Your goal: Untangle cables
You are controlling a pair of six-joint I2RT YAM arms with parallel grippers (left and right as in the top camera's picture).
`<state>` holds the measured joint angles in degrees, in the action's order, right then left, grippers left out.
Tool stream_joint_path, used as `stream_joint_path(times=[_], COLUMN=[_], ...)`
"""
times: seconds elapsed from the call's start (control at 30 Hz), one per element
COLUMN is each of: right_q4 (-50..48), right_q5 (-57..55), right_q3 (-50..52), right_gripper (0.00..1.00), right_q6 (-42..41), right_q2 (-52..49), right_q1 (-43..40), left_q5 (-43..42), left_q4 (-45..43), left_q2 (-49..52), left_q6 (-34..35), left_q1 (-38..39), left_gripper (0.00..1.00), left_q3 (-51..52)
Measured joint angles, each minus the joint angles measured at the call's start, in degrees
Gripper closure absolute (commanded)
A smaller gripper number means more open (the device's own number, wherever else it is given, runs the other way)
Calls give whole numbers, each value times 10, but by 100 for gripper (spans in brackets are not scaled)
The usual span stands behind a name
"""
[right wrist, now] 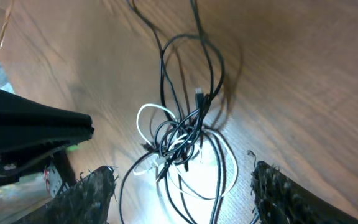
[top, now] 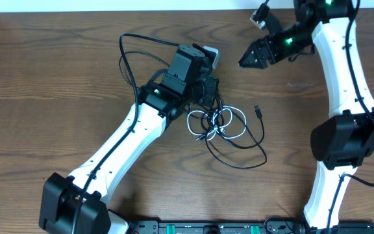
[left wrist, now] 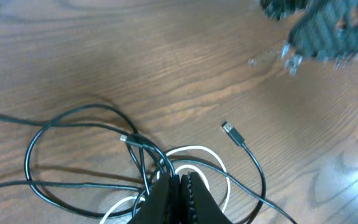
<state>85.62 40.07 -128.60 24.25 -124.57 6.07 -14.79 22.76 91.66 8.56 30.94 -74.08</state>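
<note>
Barely started: the thin white cord [left wrist: 194, 149] and long thin black cord [left wrist: 248, 151] form one knot [top: 211, 127]. The left gripper [left wrist: 180, 180] is closed, raised clear of the knot, and the right gripper [right wrist: 185, 193] is parted and empty above it.

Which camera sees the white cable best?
The overhead view: the white cable shows its loops uncovered, tangled with the black cable. The left wrist view has it partly hidden behind the left hand; the right wrist view sees it close, but glare washes part out.

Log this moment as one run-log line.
left gripper: shut, raised clear of tangle | right gripper: open, above tangle, empty | black cable and white cable: knotted together on table | untangling: not done
</note>
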Motion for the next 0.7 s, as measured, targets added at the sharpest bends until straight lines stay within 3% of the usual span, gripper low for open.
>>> stream_joint_path(times=[0.27, 0.47, 0.53, 0.7], right_q4=[-86, -164, -186, -222], right_q5=[-2, -20, -39, -74], right_q3=[184, 280, 301, 352], right_gripper=[37, 40, 43, 59], right_q6=[-40, -101, -123, -154], right_q2=[-1, -2, -2, -2], right_q1=[29, 71, 84, 103], left_q5=[-2, -3, -4, -4], left_q4=[84, 88, 88, 58], left_q2=[22, 69, 83, 122], left_q6=[7, 49, 65, 104], left_q1=[-1, -2, -5, -14], left_gripper=[86, 83, 75, 71], left_q3=[0, 0, 0, 0])
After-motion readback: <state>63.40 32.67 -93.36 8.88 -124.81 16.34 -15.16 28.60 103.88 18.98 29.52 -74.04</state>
